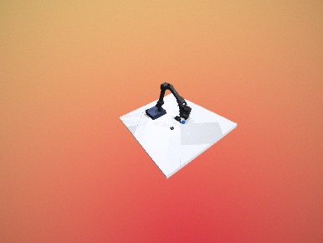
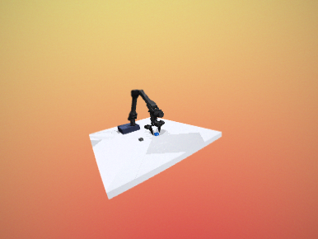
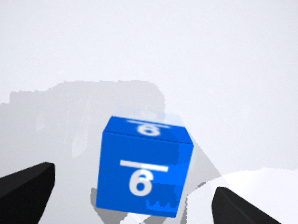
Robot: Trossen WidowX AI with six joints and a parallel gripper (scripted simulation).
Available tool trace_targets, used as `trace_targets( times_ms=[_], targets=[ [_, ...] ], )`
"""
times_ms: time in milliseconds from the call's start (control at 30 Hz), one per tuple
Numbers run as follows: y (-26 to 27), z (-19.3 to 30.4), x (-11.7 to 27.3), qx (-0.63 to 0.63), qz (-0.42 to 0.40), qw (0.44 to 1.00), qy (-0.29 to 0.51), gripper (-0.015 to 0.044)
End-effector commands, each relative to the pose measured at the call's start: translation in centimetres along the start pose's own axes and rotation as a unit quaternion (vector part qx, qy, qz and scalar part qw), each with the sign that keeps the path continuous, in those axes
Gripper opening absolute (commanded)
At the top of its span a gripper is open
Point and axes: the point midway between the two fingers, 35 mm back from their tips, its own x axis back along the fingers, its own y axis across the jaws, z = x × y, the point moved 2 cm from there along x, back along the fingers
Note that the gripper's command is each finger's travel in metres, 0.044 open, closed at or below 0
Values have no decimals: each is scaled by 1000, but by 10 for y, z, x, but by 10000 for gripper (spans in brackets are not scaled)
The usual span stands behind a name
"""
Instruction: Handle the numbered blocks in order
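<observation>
Reaching downward, the arm point(image 1: 176, 95) point(image 2: 146, 99) is holding its gripper point(image 1: 182, 120) point(image 2: 156, 132) point(image 3: 135, 185) wide open, gaps flanking the unheld blue block point(image 1: 183, 122) point(image 2: 156, 134) point(image 3: 144, 175).

A blue block point(image 1: 183, 121) point(image 2: 156, 133) point(image 3: 144, 172) is seen on the white table top point(image 1: 163, 152) point(image 2: 119, 165) point(image 3: 230, 65), right of the middle of its far part. A flat face and a slanting face are shown by it in the wrist view, turned slightly askew, each marked with a white figure shaped like a 6 under a white bar; with the bar taken as an underline, a 9 is read. A small dark block point(image 1: 171, 128) point(image 2: 141, 139) is seen to its left and slightly nearer, well apart; its digit cannot be made out.
</observation>
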Motion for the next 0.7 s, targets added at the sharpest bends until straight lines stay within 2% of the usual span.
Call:
trace_targets(
  times_ms=[0,67,667],
  targets=[
    [0,1,-3,-1,1,1000,4,164],
    [0,1,-3,-1,1,1000,4,120],
    [0,1,-3,-1,1,1000,4,120]
  ],
)
